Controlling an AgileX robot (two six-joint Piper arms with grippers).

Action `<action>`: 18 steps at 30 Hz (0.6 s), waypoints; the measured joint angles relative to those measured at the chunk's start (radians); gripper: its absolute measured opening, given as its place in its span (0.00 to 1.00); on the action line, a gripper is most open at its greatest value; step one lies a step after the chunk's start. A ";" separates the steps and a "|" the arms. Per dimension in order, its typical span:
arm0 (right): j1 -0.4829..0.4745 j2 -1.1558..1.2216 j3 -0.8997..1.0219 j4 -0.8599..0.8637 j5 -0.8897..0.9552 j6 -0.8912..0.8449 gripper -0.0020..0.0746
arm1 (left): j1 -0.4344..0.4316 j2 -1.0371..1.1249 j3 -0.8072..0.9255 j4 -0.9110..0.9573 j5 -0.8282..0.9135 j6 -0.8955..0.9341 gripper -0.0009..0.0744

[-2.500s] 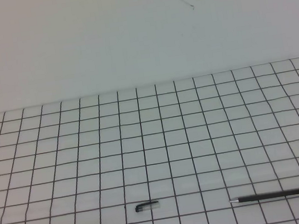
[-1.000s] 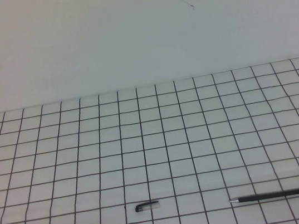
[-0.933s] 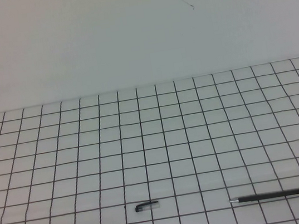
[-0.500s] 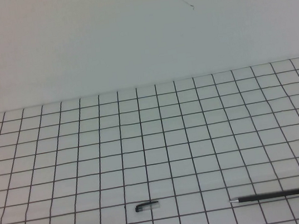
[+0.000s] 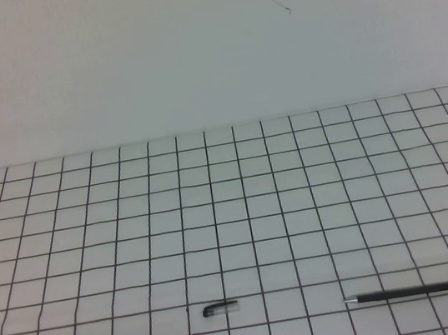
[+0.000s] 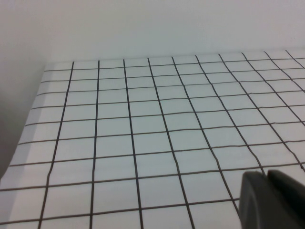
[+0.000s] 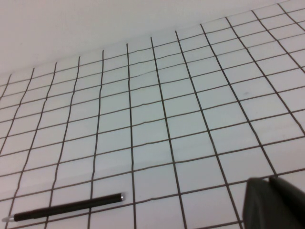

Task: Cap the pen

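Note:
The thin black pen (image 5: 403,293) lies flat near the table's front right, its silvery tip pointing left. It also shows in the right wrist view (image 7: 66,207). The short black clipped cap (image 5: 220,308) lies about three squares to the pen's left, near the front middle. Neither arm shows in the high view. My left gripper (image 6: 267,175) shows only in its wrist view, shut and empty, above bare grid. My right gripper (image 7: 270,181) shows only in its wrist view, shut and empty, several squares away from the pen.
The table (image 5: 240,216) is covered by a white sheet with a black grid. A plain white wall stands behind its far edge. The table's left edge (image 6: 28,129) shows in the left wrist view.

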 joint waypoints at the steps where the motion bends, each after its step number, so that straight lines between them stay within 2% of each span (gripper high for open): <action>1: 0.000 0.000 0.000 0.000 0.000 0.000 0.02 | 0.000 0.000 0.000 0.000 0.000 0.000 0.01; 18: 0.000 0.000 0.000 0.000 0.000 0.000 0.02 | 0.012 0.000 0.000 -0.008 0.000 0.000 0.01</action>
